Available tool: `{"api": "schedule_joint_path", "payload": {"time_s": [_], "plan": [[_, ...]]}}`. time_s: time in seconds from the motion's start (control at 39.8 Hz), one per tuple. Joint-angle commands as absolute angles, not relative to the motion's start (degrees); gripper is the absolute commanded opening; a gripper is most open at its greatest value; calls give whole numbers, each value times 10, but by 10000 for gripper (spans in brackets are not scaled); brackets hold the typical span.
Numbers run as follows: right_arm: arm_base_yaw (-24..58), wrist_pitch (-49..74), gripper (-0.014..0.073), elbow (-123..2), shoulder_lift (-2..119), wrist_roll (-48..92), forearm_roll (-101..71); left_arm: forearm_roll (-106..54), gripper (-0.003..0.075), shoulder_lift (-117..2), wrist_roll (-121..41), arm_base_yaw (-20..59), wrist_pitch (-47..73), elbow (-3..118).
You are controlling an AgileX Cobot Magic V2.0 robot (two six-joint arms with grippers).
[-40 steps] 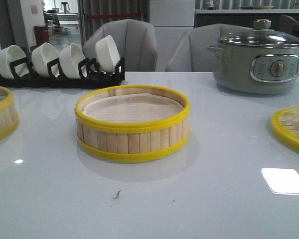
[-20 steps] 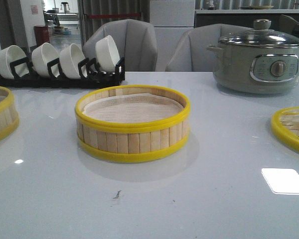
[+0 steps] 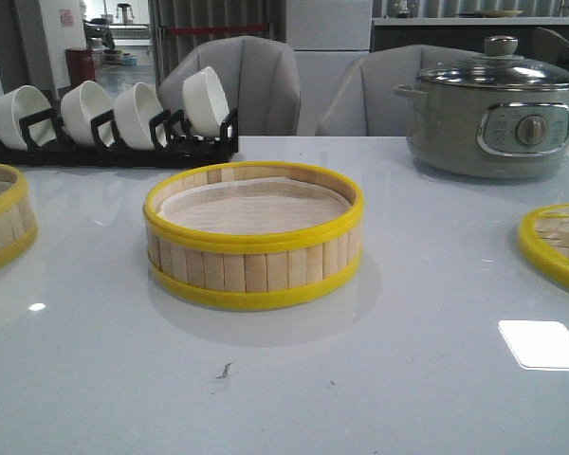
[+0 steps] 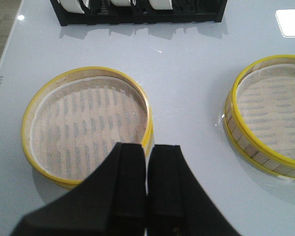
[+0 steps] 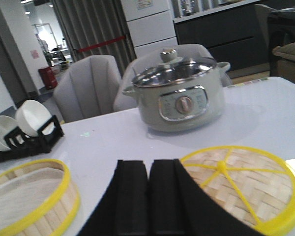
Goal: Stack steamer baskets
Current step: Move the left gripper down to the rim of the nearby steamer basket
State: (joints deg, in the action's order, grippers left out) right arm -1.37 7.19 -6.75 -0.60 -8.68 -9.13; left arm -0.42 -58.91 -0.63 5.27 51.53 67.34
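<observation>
One steamer basket [image 3: 0, 216] sits at the table's [image 3: 379, 379] left edge below the left gripper [image 4: 147, 152], fingers slightly apart and empty, the second basket [image 3: 254, 237] stands centre, and the right gripper [image 5: 148, 169], also slightly open, hovers beside the woven lid [image 5: 241, 189].

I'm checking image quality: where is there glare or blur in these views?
Front view: a bright window reflection on the glossy table, otherwise sharp. Left wrist view: sharp, glare patch near the rack. Right wrist view: slightly soft, especially the electric pot.
</observation>
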Motion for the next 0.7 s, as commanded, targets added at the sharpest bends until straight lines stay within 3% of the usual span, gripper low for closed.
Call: {"api": "schedule_joint_path", "payload": {"time_s": [0.0,0.33,0.68], "plan": [[4,95,41,-154,35,-82,-91,-8,97,-581,-6,54,480,694],[21,187,41,-325,319,-77,-90,-8,97,-581,-6,54,491,694],[21,152,41,-351,394,-77,-90,-21,97,-581,-6,54,494,694]]}}
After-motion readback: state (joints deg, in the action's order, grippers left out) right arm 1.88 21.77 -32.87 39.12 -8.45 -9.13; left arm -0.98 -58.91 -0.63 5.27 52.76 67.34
